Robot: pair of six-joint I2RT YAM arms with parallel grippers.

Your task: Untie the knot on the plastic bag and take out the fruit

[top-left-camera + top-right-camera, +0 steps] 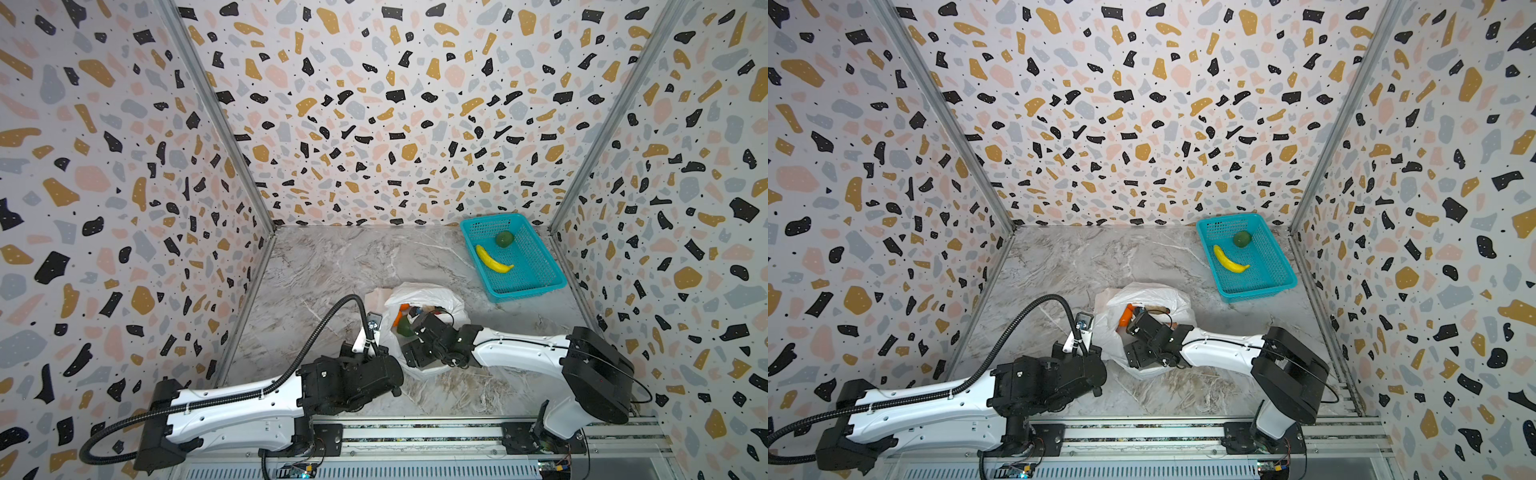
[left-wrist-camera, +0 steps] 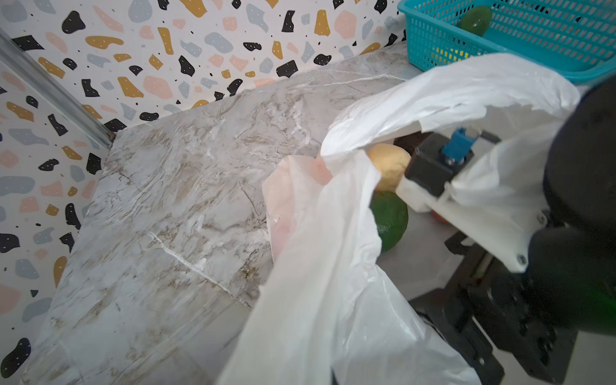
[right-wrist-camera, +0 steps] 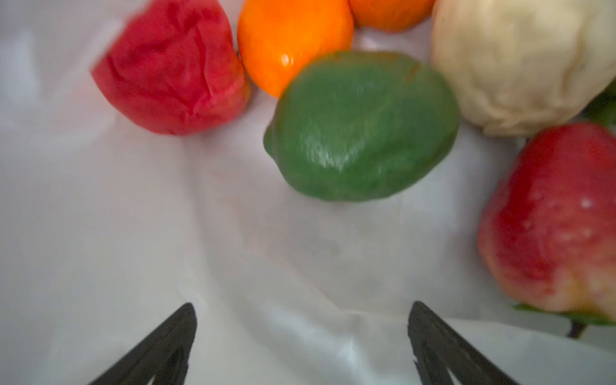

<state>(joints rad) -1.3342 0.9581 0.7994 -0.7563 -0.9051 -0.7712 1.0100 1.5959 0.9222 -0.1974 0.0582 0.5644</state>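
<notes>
Several fruit (image 3: 293, 43) lie inside the opened plastic bag (image 1: 419, 293) mid-table; left gripper (image 1: 372, 326) pinches its rim, right gripper (image 3: 301, 313) spread before the dark green oval (image 3: 360, 126): advance squarely, straddle its middle, avoid snagging film.

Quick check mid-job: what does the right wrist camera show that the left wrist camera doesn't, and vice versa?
Only the right wrist view: the right gripper's two jaw tips, wide apart and holding nothing, low inside the plastic bag, plus a crinkled red fruit, an orange and a strawberry-like red piece.
Only the left wrist view: the teal basket with a light green ball, the marble table, and the bag's mouth held up.
Both: the white bag itself, with the dark green oval and the knobbly beige ball lying in it.
</notes>
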